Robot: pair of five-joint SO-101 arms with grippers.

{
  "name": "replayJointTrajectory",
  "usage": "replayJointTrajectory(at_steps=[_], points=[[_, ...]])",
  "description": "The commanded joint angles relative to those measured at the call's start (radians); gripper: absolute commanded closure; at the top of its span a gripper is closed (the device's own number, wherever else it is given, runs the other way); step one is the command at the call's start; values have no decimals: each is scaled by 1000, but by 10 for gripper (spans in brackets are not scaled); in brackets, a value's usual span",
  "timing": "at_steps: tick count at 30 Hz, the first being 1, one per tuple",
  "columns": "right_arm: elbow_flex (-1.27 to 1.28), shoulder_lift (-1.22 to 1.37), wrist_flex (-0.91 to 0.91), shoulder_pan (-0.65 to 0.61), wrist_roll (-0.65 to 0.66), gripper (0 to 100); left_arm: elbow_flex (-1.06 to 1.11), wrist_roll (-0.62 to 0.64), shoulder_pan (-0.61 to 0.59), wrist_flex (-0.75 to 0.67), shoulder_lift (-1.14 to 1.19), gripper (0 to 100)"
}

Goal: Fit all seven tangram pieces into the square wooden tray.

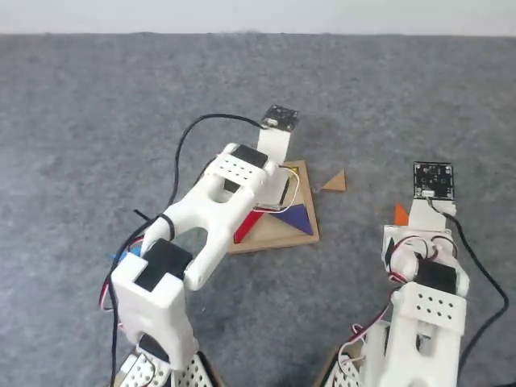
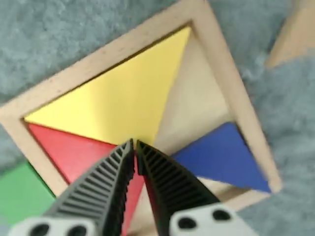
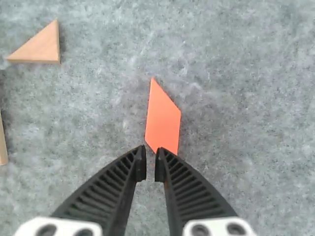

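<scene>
**A:** How far along is the tray?

**B:** Starting at the left: the left pincer (image 2: 134, 147) hangs over the square wooden tray (image 1: 282, 239). Its jaws are pressed almost together and hold nothing. Under it, the yellow triangle (image 2: 118, 98), the red triangle (image 2: 74, 152) and the blue triangle (image 2: 221, 157) lie inside the rim.

**A:** So three are in. Is the rest filled?

**B:** Pale wood shows between yellow and blue. I can't tell whether that is the tray's floor or an unpainted piece. A green piece (image 2: 19, 191) lies just outside the rim, beside the red.

**A:** And further right?

**B:** A small wood-coloured triangle (image 1: 334, 181) lies on the table (image 1: 81, 121) near the tray's corner. Further right is the orange parallelogram (image 3: 162, 120), well apart from the tray. The right pincer (image 3: 150, 164) sits at its near tip, jaws narrow, with nothing between them.

**A:** That makes six.

**B:** I can't find the seventh. I'd judge the task not quite half done, with at least three pieces left to bring in.
</scene>
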Motion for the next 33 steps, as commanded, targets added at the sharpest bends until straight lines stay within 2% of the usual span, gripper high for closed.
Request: replayJointTrajectory(at_steps=[1, 6, 16, 33], points=[[-41, -28, 8, 16, 14, 948, -5, 43, 31, 51, -34, 988], [-41, -28, 10, 10, 15, 948, 67, 49, 87, 51, -52, 988], [-37, -28, 10, 10, 15, 948, 68, 157, 86, 23, -63, 988], [-34, -28, 10, 8, 17, 948, -4, 143, 60, -180, -64, 988]])
